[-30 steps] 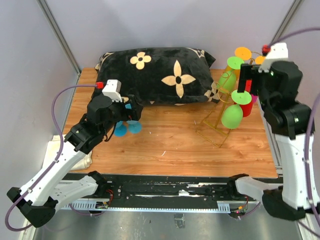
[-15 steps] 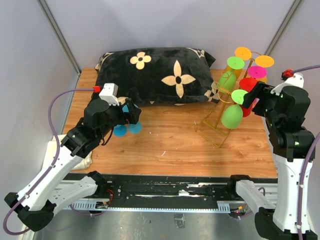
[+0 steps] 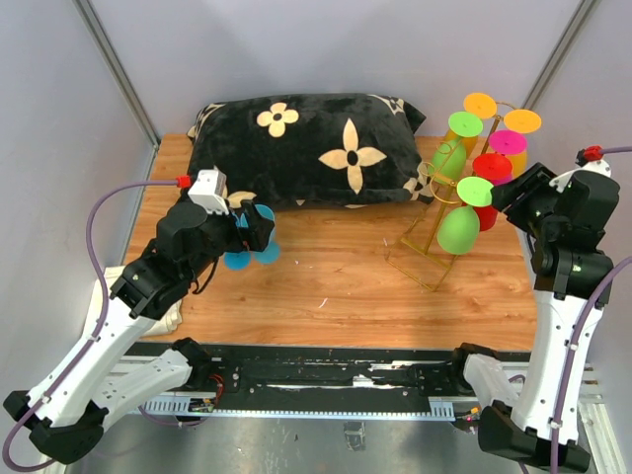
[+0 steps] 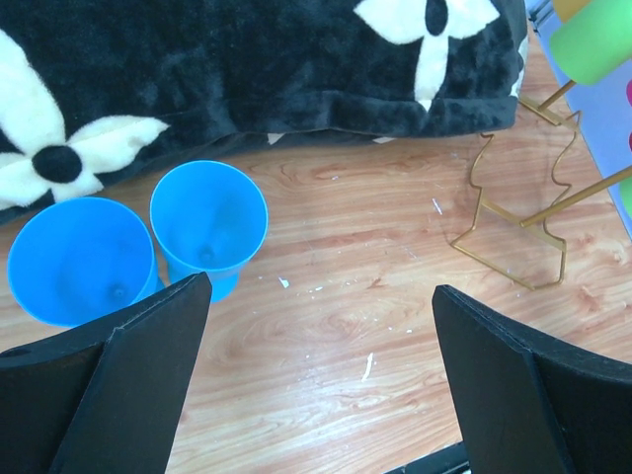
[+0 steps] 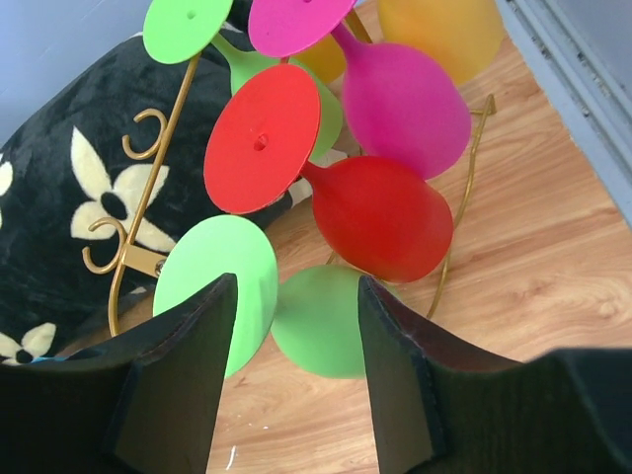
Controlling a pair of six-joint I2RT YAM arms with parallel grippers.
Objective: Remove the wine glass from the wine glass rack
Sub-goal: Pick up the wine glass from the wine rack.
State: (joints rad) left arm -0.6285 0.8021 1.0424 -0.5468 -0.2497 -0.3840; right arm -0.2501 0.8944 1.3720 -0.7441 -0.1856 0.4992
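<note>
The wine glass rack (image 3: 427,235), a thin gold wire stand, is at the right of the table with several coloured wine glasses hanging upside down. The lowest green wine glass (image 3: 458,229) hangs at its front. My right gripper (image 3: 504,197) is just right of it. In the right wrist view the right gripper (image 5: 296,365) has its jaws apart on either side of the green wine glass (image 5: 318,321), whose foot (image 5: 217,281) is beside the left finger (image 5: 183,380); no contact shows. My left gripper (image 4: 321,375) is open above the blue cups.
A red glass (image 5: 380,217), a magenta glass (image 5: 400,99) and an orange glass (image 5: 439,35) crowd above the green one. A black flowered pillow (image 3: 306,148) fills the back. Two blue cups (image 4: 79,262) (image 4: 209,212) lie under the left gripper. The booth wall (image 3: 602,89) is close on the right.
My right arm has swung from above the rack down to its right side, and its jaws have narrowed around the green glass. The left arm shifted slightly.
</note>
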